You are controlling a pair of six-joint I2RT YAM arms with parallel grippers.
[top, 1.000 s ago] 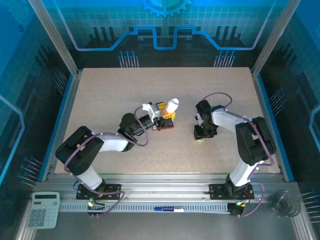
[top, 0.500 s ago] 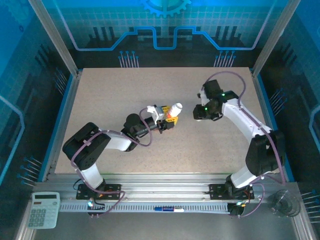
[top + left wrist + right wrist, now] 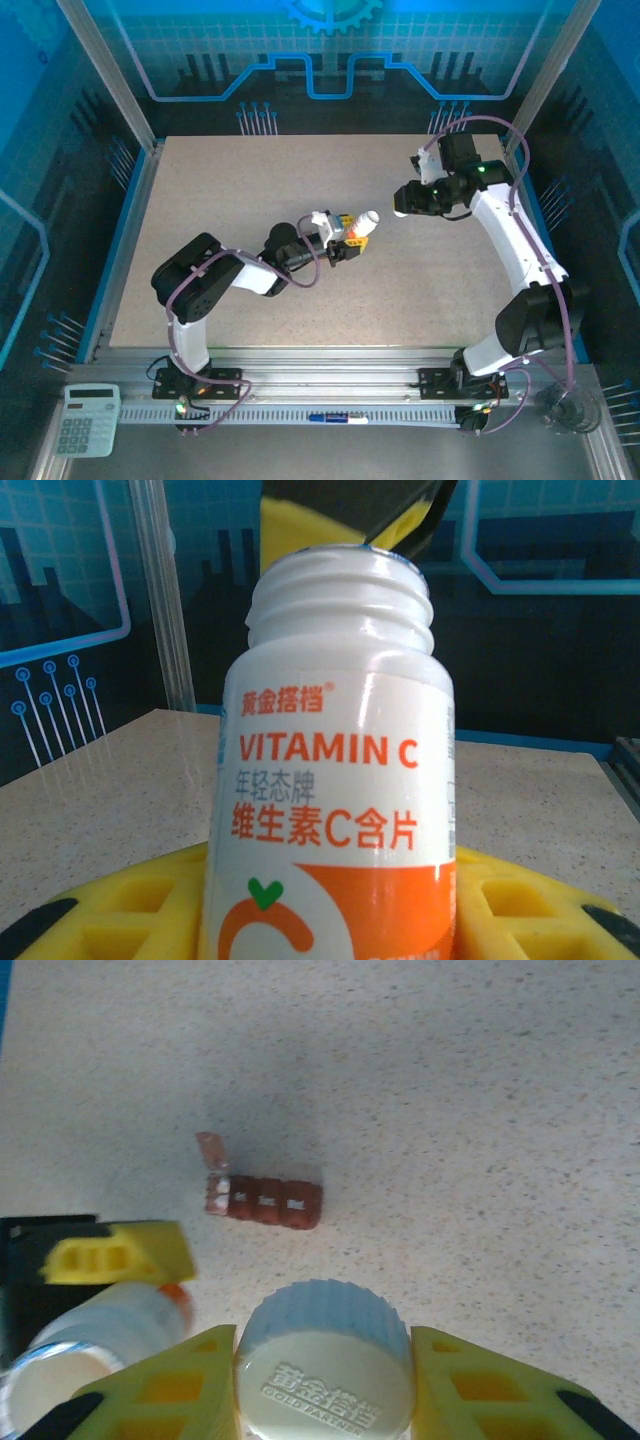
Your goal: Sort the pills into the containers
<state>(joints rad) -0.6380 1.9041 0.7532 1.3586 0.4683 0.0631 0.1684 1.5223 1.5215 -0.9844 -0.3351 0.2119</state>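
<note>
My left gripper [image 3: 352,232] is shut on a white and orange Vitamin C bottle [image 3: 335,780] near the table's middle. The bottle's threaded neck is uncapped and it lies tilted, mouth pointing right, bottle [image 3: 364,221]. Yellow fingers [image 3: 130,910] flank it on both sides. My right gripper [image 3: 325,1385] is shut on the bottle's white ribbed cap [image 3: 325,1355], held in the air just right of the bottle, cap [image 3: 400,207]. The containers [image 3: 265,1200], a reddish-brown strip of compartments, lie on the table with one end lid flipped up. The open bottle [image 3: 90,1350] is near them.
The speckled table [image 3: 220,190] is fenced by metal posts and blue panels. A calculator [image 3: 85,420] sits on the front rail at the left, a pen [image 3: 335,417] at the middle, and a clear glass cup [image 3: 565,405] at the right.
The right arm has lifted off the table and swung up toward the back with the cap. The left gripper has carried the bottle rightward and tilted it more.
</note>
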